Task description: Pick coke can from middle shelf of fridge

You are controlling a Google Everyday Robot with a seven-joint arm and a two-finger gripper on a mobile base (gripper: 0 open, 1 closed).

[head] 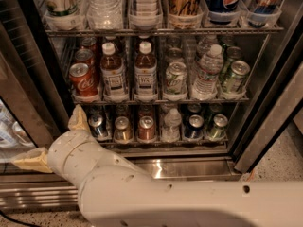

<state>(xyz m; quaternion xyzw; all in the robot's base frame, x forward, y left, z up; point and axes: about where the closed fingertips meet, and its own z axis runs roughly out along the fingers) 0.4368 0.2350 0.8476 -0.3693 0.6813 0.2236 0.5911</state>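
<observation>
This looks like a shop or canteen drinks corner. A tall commercial display fridge (265,126) fills the frame, its wire racks (161,100) fitted with clear lane trays (147,20) that hold stocked rows of cans and bottles. Below are a stainless base panel (189,167) and, at lower right, speckled floor (284,162). The gripper (46,137) sits at lower left, fingers spread.
</observation>
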